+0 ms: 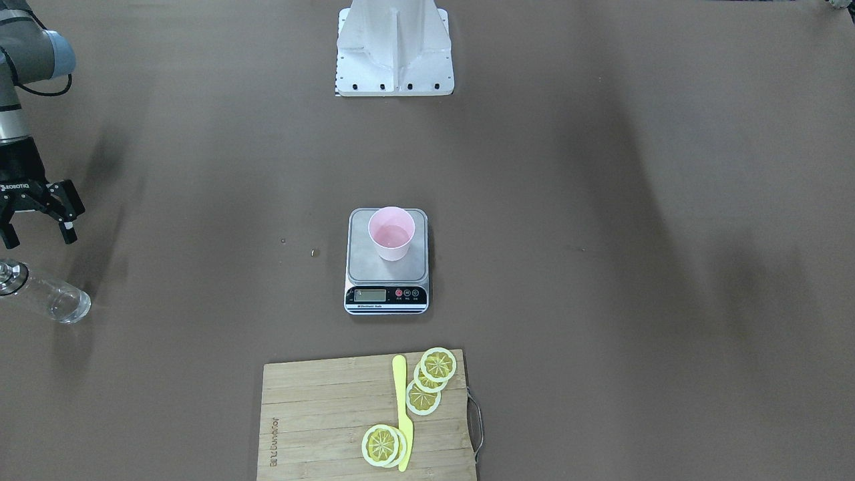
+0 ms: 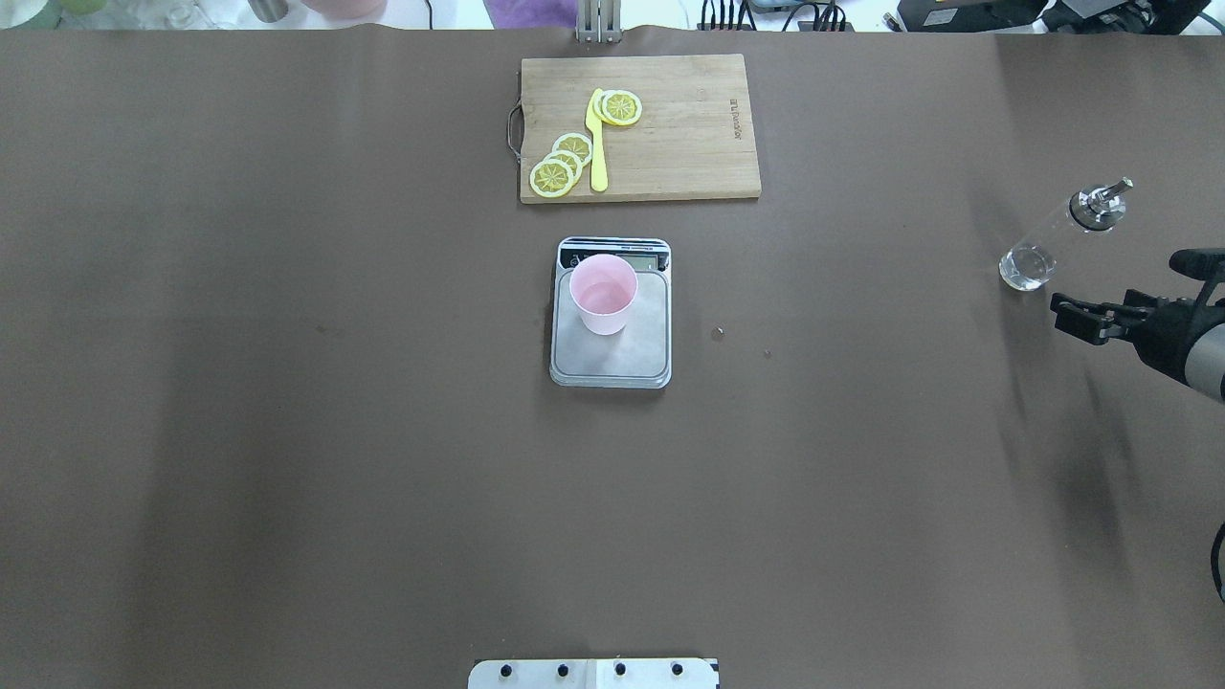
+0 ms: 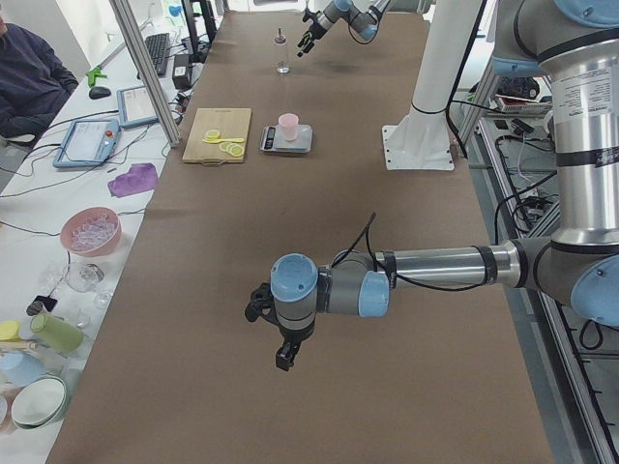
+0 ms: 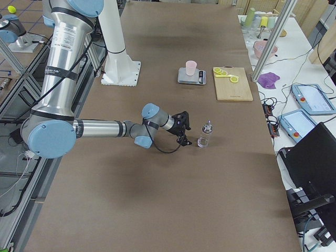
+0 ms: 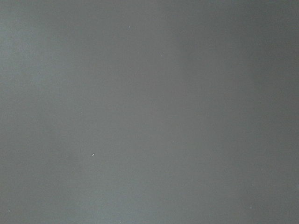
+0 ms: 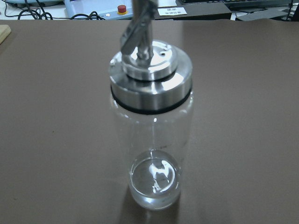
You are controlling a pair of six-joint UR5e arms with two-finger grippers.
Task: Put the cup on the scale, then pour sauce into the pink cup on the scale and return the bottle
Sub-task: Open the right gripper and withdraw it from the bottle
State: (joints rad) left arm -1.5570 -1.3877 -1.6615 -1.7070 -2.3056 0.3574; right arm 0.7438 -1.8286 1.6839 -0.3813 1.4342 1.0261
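While the pale pink plastic cup (image 1: pixel 391 232) sits on the steel-grey digital scale (image 1: pixel 387 268) well away from your right gripper (image 1: pixel 39 238), its jaws stand spread and empty just beside the upright clear glass bottle (image 1: pixel 50 300), so I judge the return done: withdraw without nudging it.

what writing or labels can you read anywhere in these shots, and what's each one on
"ROBOTIQ": white letters on the black body of the right tool.
Cutting board: a brand burnt in along one edge, too blurred to read.
Scale: small print under the display and by the buttons, too small to read; no digits readable.
White label behind the bottle: too small to read.
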